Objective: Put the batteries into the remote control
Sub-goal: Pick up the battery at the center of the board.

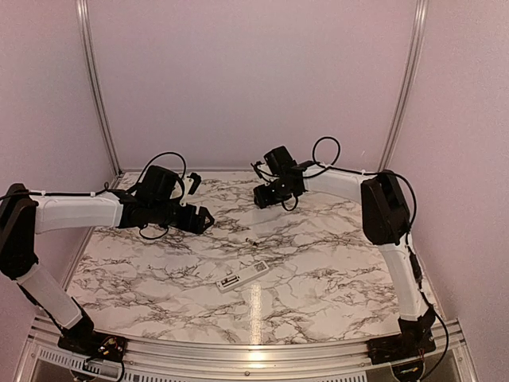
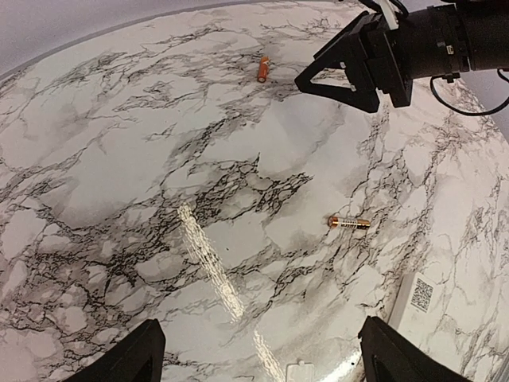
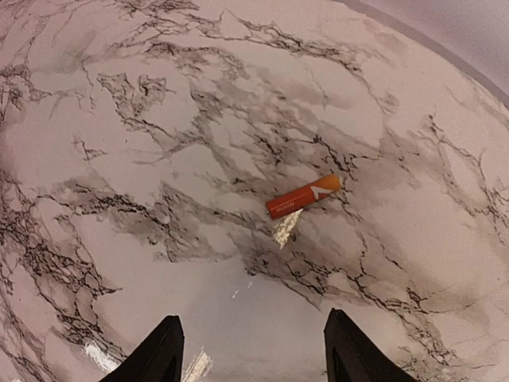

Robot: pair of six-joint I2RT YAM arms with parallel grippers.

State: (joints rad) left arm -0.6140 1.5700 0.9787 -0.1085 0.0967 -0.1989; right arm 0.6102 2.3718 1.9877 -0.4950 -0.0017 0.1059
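The white remote control [image 1: 242, 277] lies slantwise at the table's near middle, and the left wrist view catches its edge with a square code label [image 2: 421, 296]. One battery [image 2: 350, 222], gold and dark, lies on the marble beyond it [image 1: 253, 241]. The other battery [image 3: 302, 197], reddish-orange, lies farther back [image 2: 262, 68], just ahead of my right gripper [image 3: 254, 350]. That gripper is open above the table, with nothing between its fingers. My left gripper [image 2: 266, 354] hangs wide open over the marble, left of the remote control, holding nothing.
A small white cover plate [image 2: 301, 370] lies flat on the marble table [image 1: 318, 263] between my left fingers. The right gripper's black head [image 2: 358, 68] hangs at the far side of the left wrist view. Pale walls and metal rails close in the table.
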